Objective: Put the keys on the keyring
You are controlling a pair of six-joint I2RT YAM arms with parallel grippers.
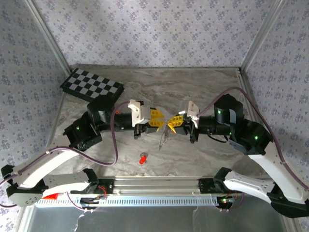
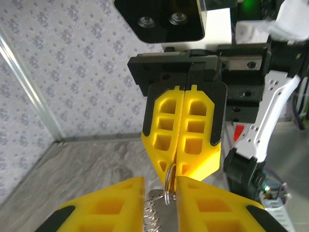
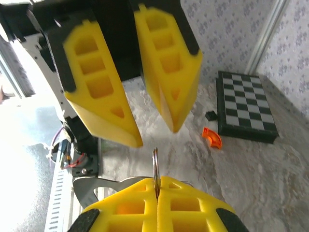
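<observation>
Aloft, my right gripper (image 3: 157,182) pinches the keyring (image 3: 155,162). My left gripper (image 3: 155,136) stands parted close by; a key (image 1: 142,158) lies on the table (image 1: 207,157)

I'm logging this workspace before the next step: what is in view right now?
keyring: one, silvery, hanging between the two grippers above the table
key: one, red head, lying on the table nearer the arm bases
small orange piece: one, orange, on the table beside the checkerboard
checkerboard: one, black and white, far left of the table
table: one, marbled grey, under everything
left gripper: one, yellow fingers, open, facing the right gripper
right gripper: one, yellow fingers, shut on the keyring's thin ring
</observation>
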